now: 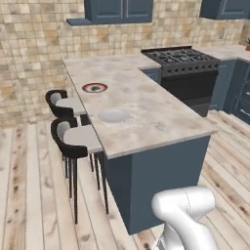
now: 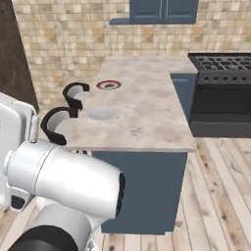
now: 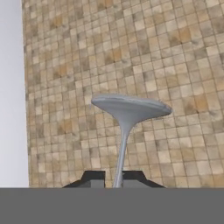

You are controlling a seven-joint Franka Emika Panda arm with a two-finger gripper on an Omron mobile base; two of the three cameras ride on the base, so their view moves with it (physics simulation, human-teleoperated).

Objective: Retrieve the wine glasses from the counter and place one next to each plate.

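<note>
**Claw clenched on a wine glass stem; island counter ahead**

The claw (image 3: 113,179) is clenched on the thin stem of a wine glass (image 3: 129,109). In the hand view the two dark fingertips (image 3: 94,177) rise on either side of the stem, and the glass's round foot spreads out above them against a tan tiled wall (image 3: 175,52). The bowl of the glass cannot be seen.

In the left base view the counter (image 1: 146,112) is a long marble-look island top over dark blue cabinet panels. Its near edge overhangs the blue end panel. Two plates lie near its left edge: the patterned plate (image 1: 94,88), with a red-orange rim, lies farther away, and the plain pale plate (image 1: 114,115) lies nearer. They are well apart. The stone to the right of both plates, out to the counter's right edge, is bare.

Two black stools (image 1: 71,139) with grey seats are tucked against the left edge, one beside each plate. Wooden floor (image 1: 29,185) lies open to the left of the stools and in front of the island's near end.

To the right, a black stove (image 1: 188,66) with burner grates stands across a floor aisle from the island. Blue wall cabinets (image 1: 119,10) hang on the far tiled wall.

No brand, label or writing is legible on any surface.
</note>
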